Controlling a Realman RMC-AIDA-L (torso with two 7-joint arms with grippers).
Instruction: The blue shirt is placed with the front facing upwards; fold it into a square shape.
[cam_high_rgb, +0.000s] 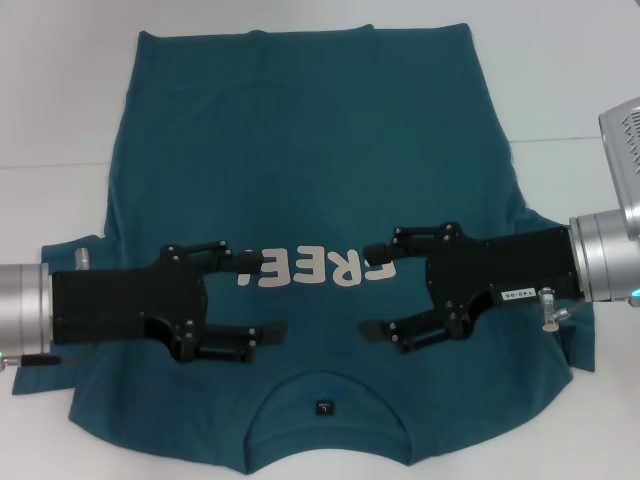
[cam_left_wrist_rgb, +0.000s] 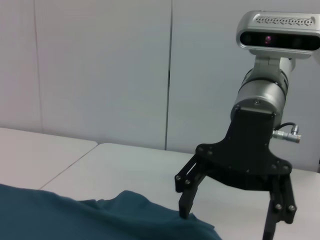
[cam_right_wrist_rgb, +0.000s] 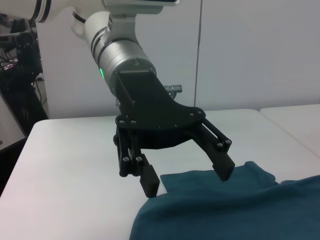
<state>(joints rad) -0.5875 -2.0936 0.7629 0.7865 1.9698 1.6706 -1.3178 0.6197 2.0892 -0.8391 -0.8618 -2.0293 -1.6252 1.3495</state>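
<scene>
Your dark teal-blue short-sleeved cotton shirt (cam_high_rgb: 300, 180) lies flat, print up, on the white table (cam_high_rgb: 60, 100), its round neckline nearest the robot. Your left gripper (cam_high_rgb: 268, 295) and right gripper (cam_high_rgb: 378, 290) hover over the chest, facing each other beside the off-white lettering (cam_high_rgb: 320, 268), both jaws spread and holding nothing.
</scene>
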